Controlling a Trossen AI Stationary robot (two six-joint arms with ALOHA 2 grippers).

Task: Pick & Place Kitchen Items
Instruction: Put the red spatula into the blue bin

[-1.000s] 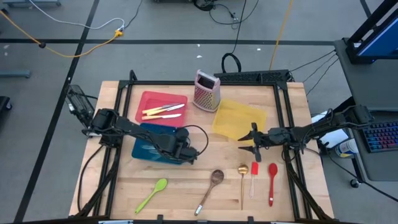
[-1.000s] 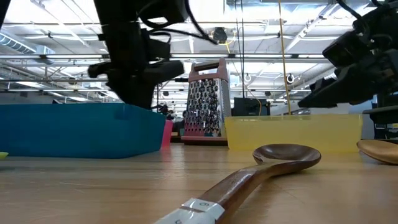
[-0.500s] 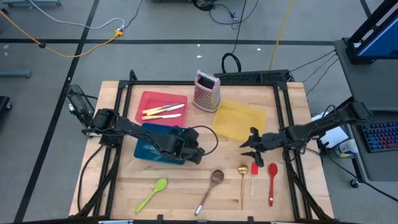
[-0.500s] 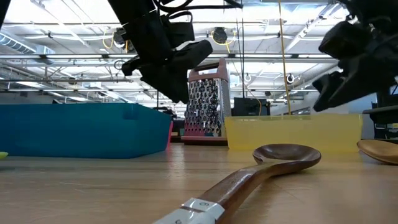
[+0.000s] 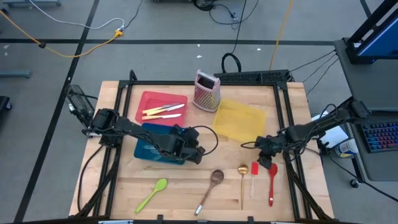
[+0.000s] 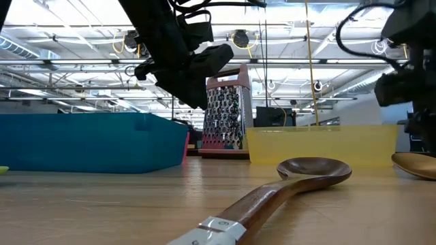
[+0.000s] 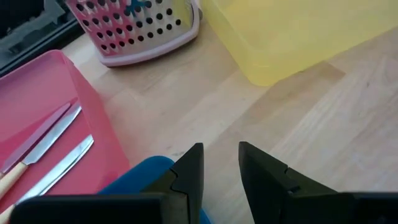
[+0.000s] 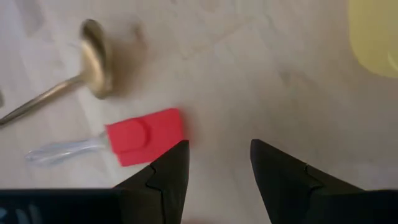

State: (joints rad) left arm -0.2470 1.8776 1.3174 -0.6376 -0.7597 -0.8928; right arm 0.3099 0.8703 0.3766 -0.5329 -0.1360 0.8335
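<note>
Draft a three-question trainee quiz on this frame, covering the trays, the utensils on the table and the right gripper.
1. Which tray holds the cream-handled knives: red, blue or yellow?
2. True or false: the right gripper is closed on the red spatula.
3. How many utensils lie loose on the table's front half in the high view?

Key
1. The red tray; the knives lie side by side in it.
2. False. Its fingers stand open and empty above the wood, beside the spatula's blade.
3. Five: green spoon, wooden spoon, gold spoon, red spatula, red spoon.
</note>
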